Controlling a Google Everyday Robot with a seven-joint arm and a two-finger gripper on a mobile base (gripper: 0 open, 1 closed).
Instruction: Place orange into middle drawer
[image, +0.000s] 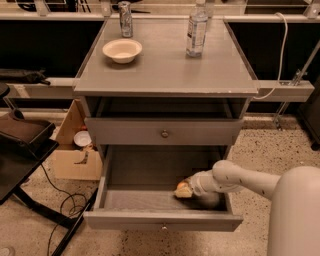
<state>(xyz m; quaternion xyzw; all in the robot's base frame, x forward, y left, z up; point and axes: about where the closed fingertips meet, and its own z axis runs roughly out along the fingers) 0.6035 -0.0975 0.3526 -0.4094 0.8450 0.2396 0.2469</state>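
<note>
The middle drawer (150, 220) of the gray cabinet is pulled open, with its small round knob at front centre. My white arm reaches in from the right. My gripper (183, 190) is low inside the drawer, right of centre, just above the drawer floor. It is opening at the orange (181, 190), which shows as a small orange-yellow patch at the gripper's tip. Most of the fruit is hidden by the gripper. The upper knobbed drawer (164, 131) is closed.
On the cabinet top stand a cream bowl (122, 50), a water bottle (197, 29) and a can (125, 19). A cardboard box (75, 155) sits on the floor at the left, beside black equipment (20, 145) and cables. A rail with a cable runs at the right (285, 90).
</note>
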